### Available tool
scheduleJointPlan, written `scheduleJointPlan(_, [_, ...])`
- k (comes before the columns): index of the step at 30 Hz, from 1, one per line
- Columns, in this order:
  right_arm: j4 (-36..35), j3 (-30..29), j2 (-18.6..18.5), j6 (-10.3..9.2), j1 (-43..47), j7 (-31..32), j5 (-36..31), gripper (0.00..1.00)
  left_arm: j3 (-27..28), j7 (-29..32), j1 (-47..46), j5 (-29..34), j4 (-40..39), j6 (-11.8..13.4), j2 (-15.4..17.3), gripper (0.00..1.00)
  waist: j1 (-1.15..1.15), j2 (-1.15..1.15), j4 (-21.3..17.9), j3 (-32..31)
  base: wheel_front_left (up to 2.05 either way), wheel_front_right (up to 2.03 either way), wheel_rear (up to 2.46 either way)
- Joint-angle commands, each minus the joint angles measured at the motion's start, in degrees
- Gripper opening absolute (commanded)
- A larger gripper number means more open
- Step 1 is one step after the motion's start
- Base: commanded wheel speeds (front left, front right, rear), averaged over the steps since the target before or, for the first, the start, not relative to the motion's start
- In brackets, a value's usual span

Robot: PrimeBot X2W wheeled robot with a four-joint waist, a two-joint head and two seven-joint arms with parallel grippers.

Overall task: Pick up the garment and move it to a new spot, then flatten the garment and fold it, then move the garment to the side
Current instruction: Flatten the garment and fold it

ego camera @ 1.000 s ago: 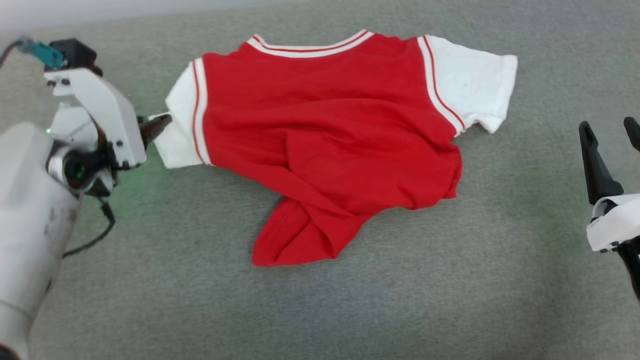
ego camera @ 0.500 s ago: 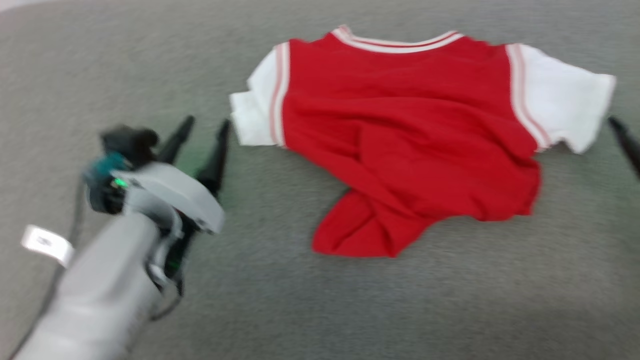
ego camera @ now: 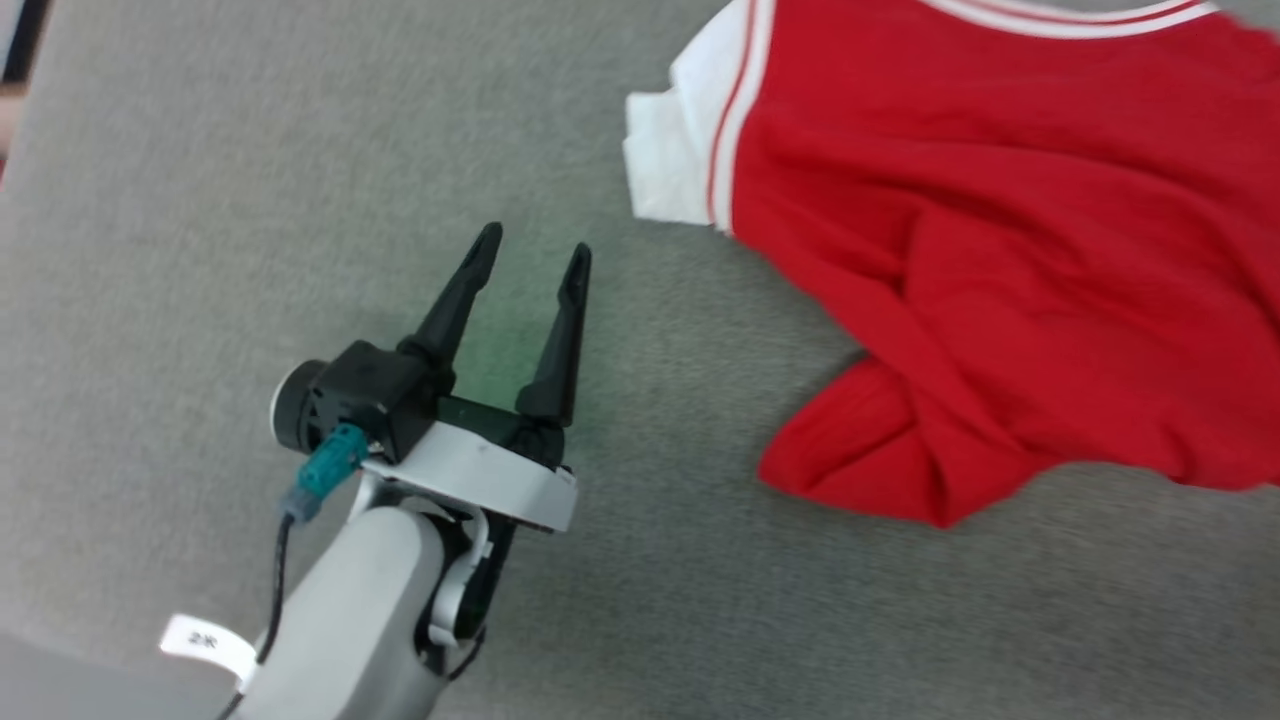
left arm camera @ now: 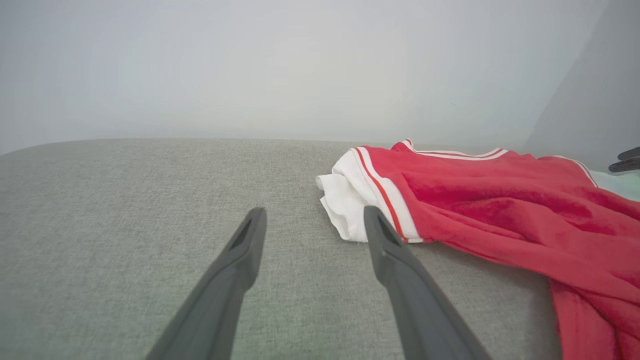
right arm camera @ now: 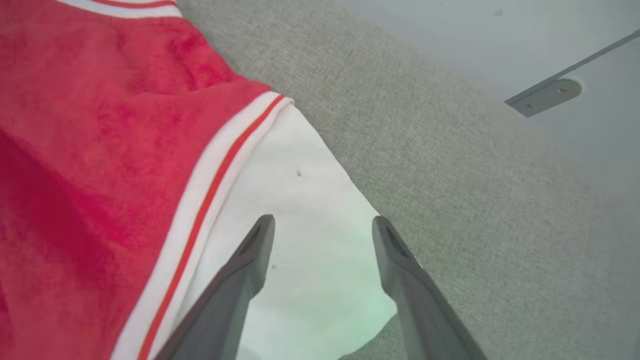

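One garment [ego camera: 1000,250] lies rumpled on the grey worktop [ego camera: 200,200], at two o'clock of the left claw [ego camera: 535,245], which points toward twelve; both claws gape empty, the right claw [right arm camera: 324,220] over a white sleeve [right arm camera: 310,190], possibly touching.

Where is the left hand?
In the head view the left hand sits lower left, open over the grey surface, apart from the garment to its right.
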Motion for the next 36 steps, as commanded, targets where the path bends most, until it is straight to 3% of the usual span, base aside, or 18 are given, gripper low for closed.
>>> scheduleJointPlan(1, [0.49, 1.43, -0.88, -0.1, -1.91, 0.04, 0.73, 1.0, 1.22, -0.02, 1.07, 1.46, -0.91, -1.07, -1.33, 1.0, 0.0, 0.0, 5.16, 5.24, 0.0, 0.0, 0.0])
scheduleJointPlan(11, [4.91, 10.7, -1.62, -0.1, -6.72, 2.1, 1.81, 1.0, 6.72, -0.03, 3.08, 7.41, -2.26, -6.16, -5.59, 1.0, 0.0, 0.0, 5.83, 7.42, 0.0, 0.0, 0.0])
scheduleJointPlan(12, [5.25, 11.61, -1.22, -0.1, -6.84, 2.62, 2.34, 0.93, 7.29, -0.03, 3.15, 7.53, -2.04, -6.69, -5.78, 1.0, 0.0, 0.0, 5.61, 7.45, 0.0, 0.0, 0.0])
scheduleJointPlan(13, [5.59, 12.57, -0.88, -0.1, -7.1, 3.04, 2.89, 0.48, 7.94, -0.03, 3.05, 7.63, -1.9, -7.33, -5.9, 1.0, 0.0, 0.0, 5.33, 7.49, 0.0, 0.0, 0.0])
scheduleJointPlan(14, [5.71, 13.5, -0.71, -0.09, -7.35, 3.38, 3.08, 0.28, 8.41, -0.03, 2.7, 7.99, -1.69, -8.03, -5.74, 1.0, 0.0, 0.0, 5.01, 7.48, 0.0, 0.0, 0.0])
scheduleJointPlan(15, [5.83, 14.24, -0.75, -0.09, -7.69, 3.58, 3.29, 0.0, 8.72, -0.03, 2.18, 8.35, -1.48, -8.65, -5.49, 1.0, 0.0, 0.0, 4.69, 7.45, 0.0, 0.0, 0.0])
scheduleJointPlan(21, [5.73, 17.5, -1.92, -0.1, -10.5, 4.93, 5.17, 0.0, 8.35, 1.32, -5.89, 9.89, 0.19, -12.06, -1.6, 1.0, 0.0, 0.0, 2.23, 7.73, 0.0, 0.0, 0.0])
scheduleJointPlan(27, [4.99, 19.91, -1.0, -0.1, -14.24, 4.17, 6.07, 0.0, 3.43, 12.77, -22.36, 6.73, 5.19, -13.82, 3.31, 1.0, 0.0, 0.0, -0.44, 9.08, 0.0, 0.0, 0.0])
scheduleJointPlan(36, [4.22, 23.87, 0.8, -0.17, -20.09, 2.98, 6.48, 0.0, -14.58, 34.09, -45.4, -19.51, 17.51, -13.92, 7.33, 1.0, 0.0, 0.0, -4.03, 12.08, 0.0, 0.0, 0.0])
